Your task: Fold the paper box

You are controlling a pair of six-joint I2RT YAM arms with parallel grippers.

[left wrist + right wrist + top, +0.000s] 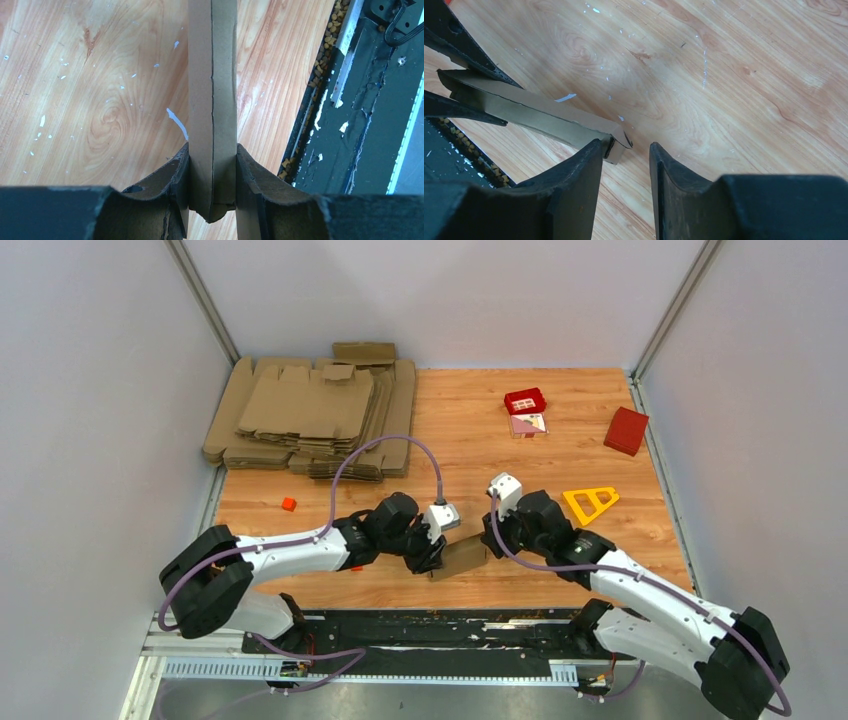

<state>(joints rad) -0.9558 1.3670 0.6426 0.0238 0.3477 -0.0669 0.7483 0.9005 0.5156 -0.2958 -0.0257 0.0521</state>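
Observation:
The paper box [463,556] is a small brown cardboard piece, folded into a box shape, held above the table near its front edge. My left gripper [433,558] is shut on its left end; in the left wrist view the box [212,100] stands edge-on between the pads [175,172]. My right gripper [490,540] is open at the box's right end. In the right wrist view the box [544,120] runs from the upper left, its end corner just beside the left fingertip [591,155]; nothing sits between the fingers.
A big pile of flat cardboard blanks [315,415] lies at the back left. A small orange block [288,504], a red box [626,430], a red-lidded small box [525,405] and a yellow triangle [592,502] lie on the table. A black rail [420,625] runs along the front edge.

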